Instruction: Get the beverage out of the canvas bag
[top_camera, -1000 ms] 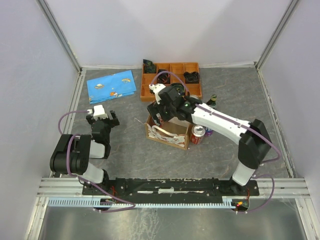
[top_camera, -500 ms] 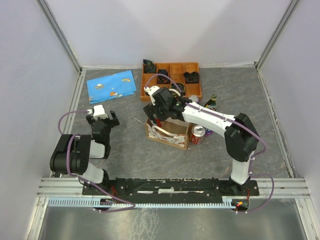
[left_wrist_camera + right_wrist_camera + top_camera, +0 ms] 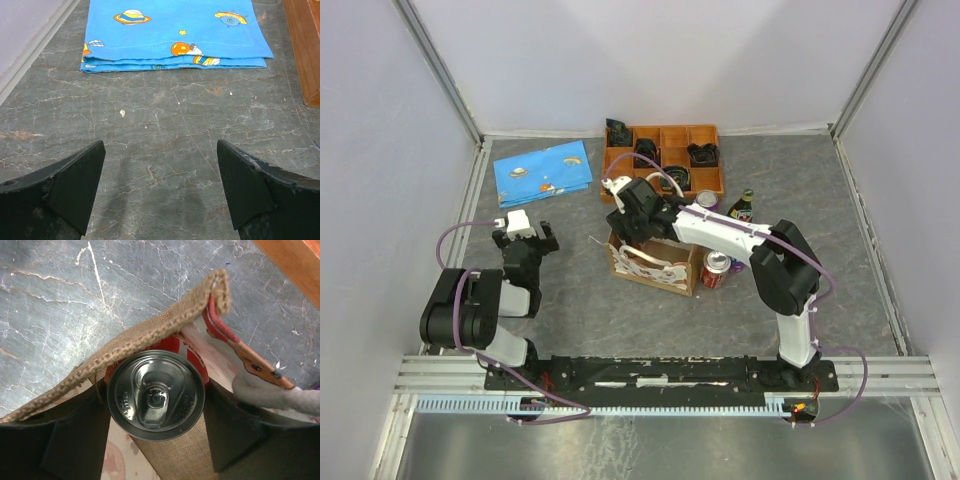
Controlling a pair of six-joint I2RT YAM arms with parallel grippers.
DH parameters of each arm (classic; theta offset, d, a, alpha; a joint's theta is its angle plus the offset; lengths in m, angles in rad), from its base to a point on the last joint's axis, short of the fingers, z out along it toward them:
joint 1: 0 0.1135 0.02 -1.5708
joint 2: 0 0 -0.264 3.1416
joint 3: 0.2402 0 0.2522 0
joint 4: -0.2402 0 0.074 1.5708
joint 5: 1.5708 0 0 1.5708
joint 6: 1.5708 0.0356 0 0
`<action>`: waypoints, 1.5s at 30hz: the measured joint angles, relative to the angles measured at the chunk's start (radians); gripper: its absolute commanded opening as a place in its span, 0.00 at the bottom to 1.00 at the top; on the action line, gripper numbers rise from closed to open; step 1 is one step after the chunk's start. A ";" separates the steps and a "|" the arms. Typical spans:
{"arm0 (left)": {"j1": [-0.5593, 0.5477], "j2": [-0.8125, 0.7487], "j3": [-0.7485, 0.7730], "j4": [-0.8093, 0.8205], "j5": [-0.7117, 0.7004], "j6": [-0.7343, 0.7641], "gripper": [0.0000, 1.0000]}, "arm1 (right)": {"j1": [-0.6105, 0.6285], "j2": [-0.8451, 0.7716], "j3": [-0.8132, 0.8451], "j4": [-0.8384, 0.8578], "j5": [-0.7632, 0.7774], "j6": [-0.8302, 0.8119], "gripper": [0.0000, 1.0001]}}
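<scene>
Right fingers (image 3: 60, 450): pinching red metal beverage can (image 3: 156, 396) inside cream-white fabric canvas bag (image 3: 165, 324)
Left fingers (image 3: 65, 185): spread above grey surface (image 3: 160, 140)

Bolted to a black mounting bar (image 3: 660, 372), the left arm (image 3: 470, 312) at the bar's left end has bulky black joints, a white lower link and a white block by its black left tool (image 3: 525, 240). The right arm (image 3: 745, 235) at the bar's right end has long white links between black joints. Thin purple cables (image 3: 448, 245) loop beside both arms, and the left tool's fingers (image 3: 75, 185) are scuffed matte black wedges.
</scene>
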 measured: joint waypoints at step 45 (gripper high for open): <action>0.000 0.000 0.000 0.000 0.000 0.000 0.99 | 0.025 -0.440 -0.034 0.098 -0.055 -0.182 0.00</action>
